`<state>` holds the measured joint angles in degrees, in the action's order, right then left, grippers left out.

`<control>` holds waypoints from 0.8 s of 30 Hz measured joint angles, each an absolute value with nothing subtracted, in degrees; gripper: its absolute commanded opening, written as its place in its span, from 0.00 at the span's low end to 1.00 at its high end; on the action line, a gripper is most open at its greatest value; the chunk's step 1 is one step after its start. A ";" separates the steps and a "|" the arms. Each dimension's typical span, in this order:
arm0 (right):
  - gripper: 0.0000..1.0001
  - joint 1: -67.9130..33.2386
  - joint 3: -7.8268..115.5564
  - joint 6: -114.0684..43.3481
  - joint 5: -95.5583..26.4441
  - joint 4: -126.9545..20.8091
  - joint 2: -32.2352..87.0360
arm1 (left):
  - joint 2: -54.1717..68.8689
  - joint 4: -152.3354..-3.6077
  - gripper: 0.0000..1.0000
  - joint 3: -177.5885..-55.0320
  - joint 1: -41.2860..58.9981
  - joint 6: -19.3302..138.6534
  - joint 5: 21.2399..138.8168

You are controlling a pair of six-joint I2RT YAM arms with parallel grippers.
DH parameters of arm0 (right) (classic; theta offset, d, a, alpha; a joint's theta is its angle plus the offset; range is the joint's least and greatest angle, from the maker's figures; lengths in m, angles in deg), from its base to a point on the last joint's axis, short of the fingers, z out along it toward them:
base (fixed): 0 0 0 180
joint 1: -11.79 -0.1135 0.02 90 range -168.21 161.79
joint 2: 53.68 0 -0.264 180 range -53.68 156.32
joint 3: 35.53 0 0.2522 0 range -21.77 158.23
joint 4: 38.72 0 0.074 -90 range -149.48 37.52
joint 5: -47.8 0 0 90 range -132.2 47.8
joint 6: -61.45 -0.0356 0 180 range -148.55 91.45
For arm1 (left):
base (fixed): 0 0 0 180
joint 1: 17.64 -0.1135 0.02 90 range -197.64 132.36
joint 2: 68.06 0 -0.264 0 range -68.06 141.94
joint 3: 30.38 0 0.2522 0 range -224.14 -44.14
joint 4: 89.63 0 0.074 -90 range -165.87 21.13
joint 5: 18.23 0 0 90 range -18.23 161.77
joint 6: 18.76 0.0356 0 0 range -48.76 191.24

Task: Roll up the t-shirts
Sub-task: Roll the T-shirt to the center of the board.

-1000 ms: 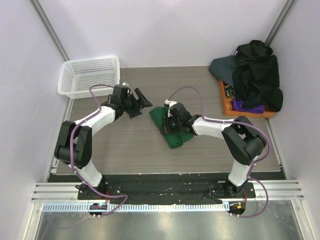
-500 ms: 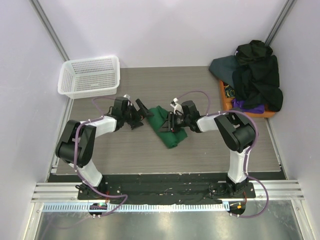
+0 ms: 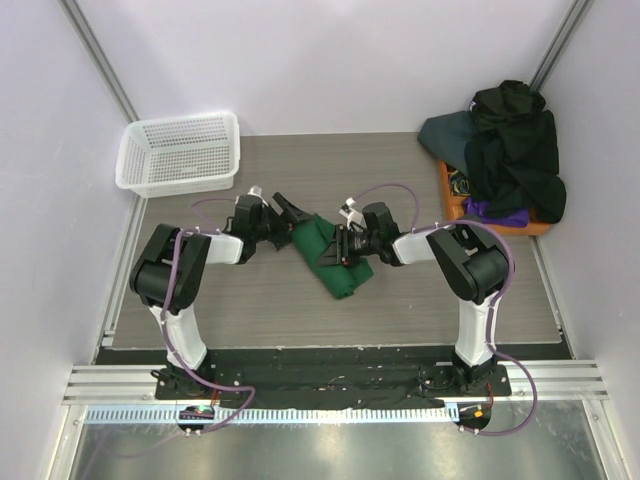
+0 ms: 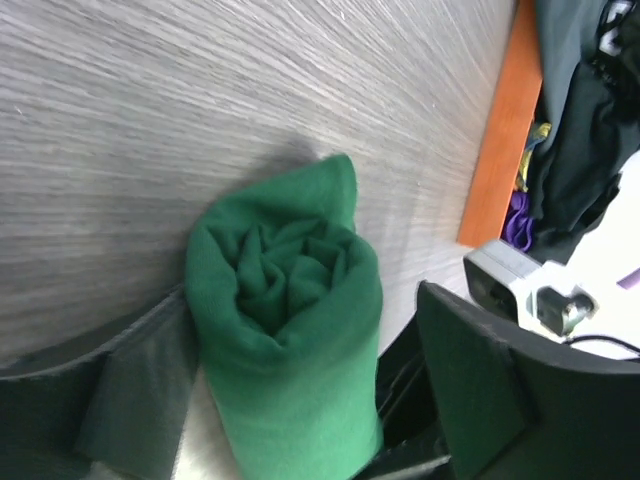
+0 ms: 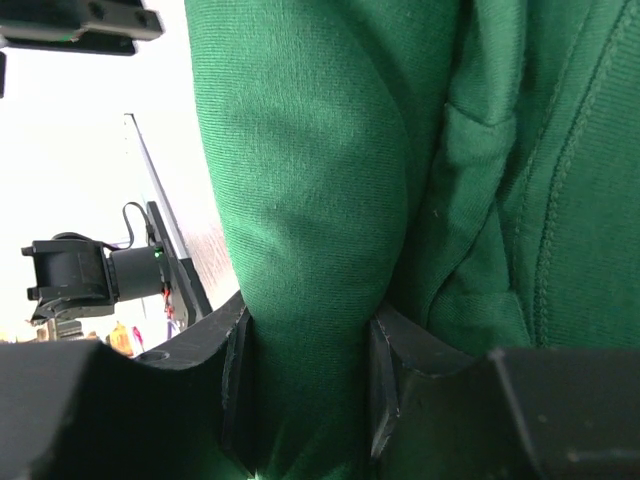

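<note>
T-shirt roll [image 4: 285,300] lies within wide-spread left tool [image 4: 300,395].

Findings, colour and pattern only. The rolled t-shirt [image 3: 328,257] is plain dark green, no print. The desk [image 3: 400,165] is grey-brown with fine wood-grain streaks. The basket [image 3: 180,152] is white, in open mesh. The tray [image 3: 452,208] is plain orange. Heaped garments: a black t-shirt [image 3: 520,150], a dark slate t-shirt [image 3: 445,130] and a purple t-shirt [image 3: 497,213]. The left arm [image 3: 215,245] and right arm [image 3: 415,247] have white shells, black joints and purple cables [image 3: 180,270].
</note>
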<state>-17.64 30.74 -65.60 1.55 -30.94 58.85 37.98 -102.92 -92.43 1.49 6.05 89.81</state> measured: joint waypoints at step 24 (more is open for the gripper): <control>0.62 -17.64 29.67 -68.07 3.84 -31.09 58.17 | 48.19 -112.38 0.18 -96.30 1.86 6.66 93.24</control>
<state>-17.64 29.67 -68.07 3.84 -31.09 58.17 48.19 -112.38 -96.30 1.86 6.66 93.24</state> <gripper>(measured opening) 0.578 0.297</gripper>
